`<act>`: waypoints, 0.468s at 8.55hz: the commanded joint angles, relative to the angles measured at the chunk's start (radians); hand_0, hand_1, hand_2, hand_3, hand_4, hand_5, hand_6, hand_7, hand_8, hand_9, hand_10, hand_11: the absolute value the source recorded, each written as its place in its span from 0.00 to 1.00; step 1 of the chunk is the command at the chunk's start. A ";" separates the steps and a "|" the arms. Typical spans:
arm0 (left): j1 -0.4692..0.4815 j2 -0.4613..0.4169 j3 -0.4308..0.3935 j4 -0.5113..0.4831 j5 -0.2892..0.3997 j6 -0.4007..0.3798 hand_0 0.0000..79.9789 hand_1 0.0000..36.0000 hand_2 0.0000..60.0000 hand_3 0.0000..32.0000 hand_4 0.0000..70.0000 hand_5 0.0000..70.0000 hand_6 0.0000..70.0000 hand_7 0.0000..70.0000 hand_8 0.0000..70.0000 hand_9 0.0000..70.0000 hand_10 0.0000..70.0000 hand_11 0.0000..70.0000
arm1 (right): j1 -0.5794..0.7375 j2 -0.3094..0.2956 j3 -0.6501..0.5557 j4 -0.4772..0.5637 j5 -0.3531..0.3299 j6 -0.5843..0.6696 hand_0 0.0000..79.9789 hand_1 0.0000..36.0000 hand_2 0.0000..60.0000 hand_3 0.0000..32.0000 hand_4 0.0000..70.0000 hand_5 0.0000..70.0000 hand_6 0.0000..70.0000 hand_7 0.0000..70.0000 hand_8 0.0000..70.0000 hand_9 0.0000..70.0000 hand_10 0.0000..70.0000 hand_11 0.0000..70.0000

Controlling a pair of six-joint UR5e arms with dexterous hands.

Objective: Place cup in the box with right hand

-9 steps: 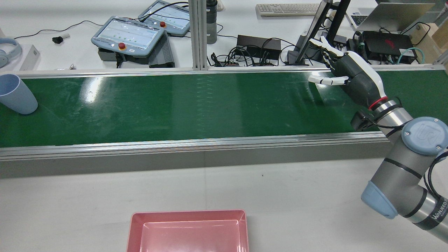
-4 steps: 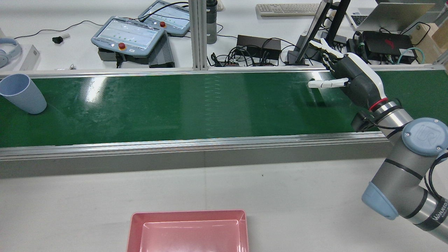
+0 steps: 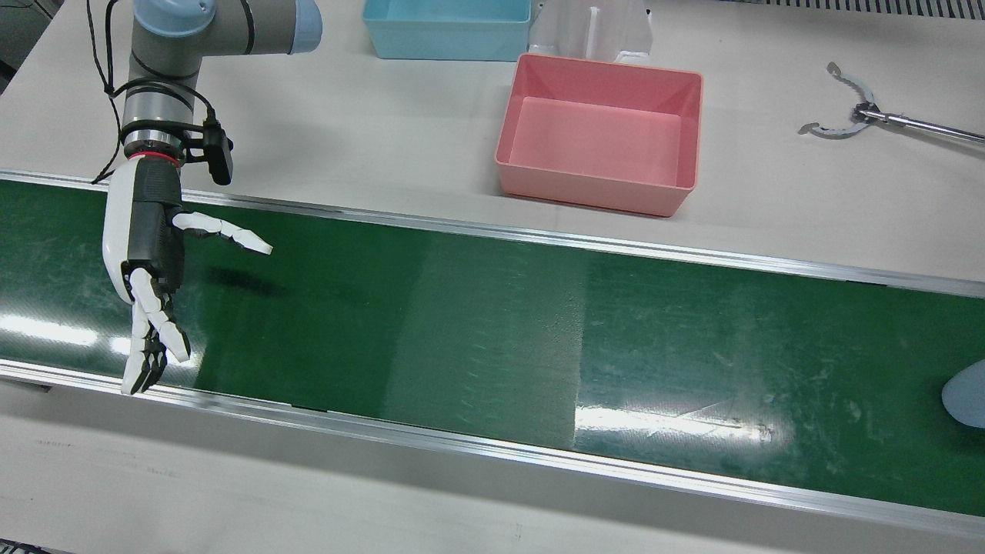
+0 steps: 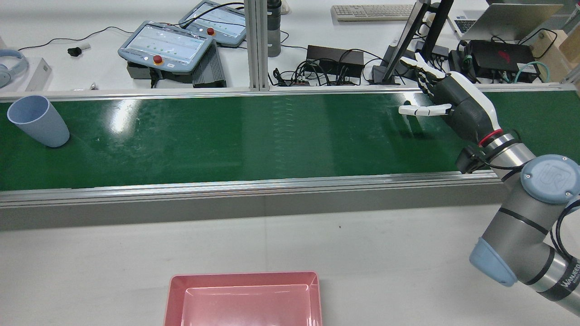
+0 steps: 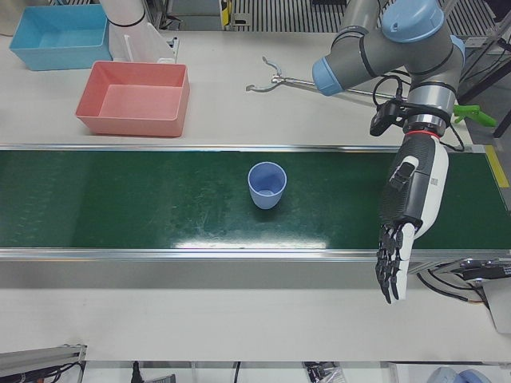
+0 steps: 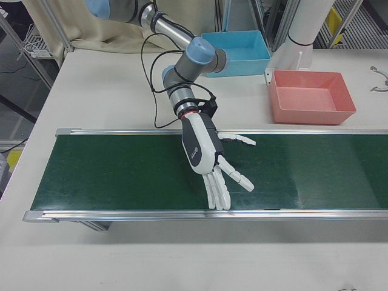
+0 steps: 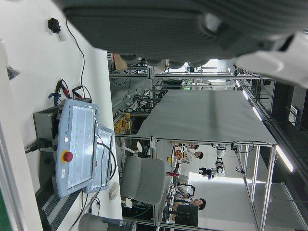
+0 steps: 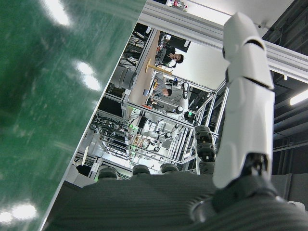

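Note:
A pale blue cup [image 4: 38, 121] stands upright on the green belt [image 4: 253, 136], at the far left of the rear view, and is also seen as the cup [image 5: 267, 184] and cup [image 3: 966, 404]. My right hand [image 4: 453, 106] hovers open over the belt's far right end, fingers spread, far from the cup; it shows again as the right hand [image 6: 206, 151] and right hand [image 3: 146, 246]. The pink box [image 4: 244, 299] sits empty on the grey table in front of the belt. My left hand [image 5: 411, 199] hangs open over the belt, beyond the cup, holding nothing.
A blue bin [image 3: 446, 27] stands beside the pink box [image 3: 600, 135]. A metal grabber tool [image 3: 854, 119] lies on the table. Teach pendants [image 4: 165, 45], cables and a monitor stand crowd the bench behind the belt. Aluminium rails edge the belt.
The cup has travelled rightward along the belt in the rear view. My right hand has shifted slightly and stays open.

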 commanded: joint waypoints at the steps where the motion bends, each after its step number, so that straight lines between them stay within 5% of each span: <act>1: 0.000 0.000 0.000 0.001 0.000 0.000 0.00 0.00 0.00 0.00 0.00 0.00 0.00 0.00 0.00 0.00 0.00 0.00 | 0.000 -0.001 0.002 0.000 -0.001 0.006 0.69 0.78 0.20 0.00 0.00 0.10 0.00 0.00 0.00 0.00 0.00 0.00; 4: 0.000 0.000 0.001 -0.001 0.000 0.000 0.00 0.00 0.00 0.00 0.00 0.00 0.00 0.00 0.00 0.00 0.00 0.00 | -0.014 0.005 0.003 0.000 0.001 0.001 0.68 0.78 0.22 0.00 0.00 0.09 0.00 0.00 0.00 0.00 0.00 0.00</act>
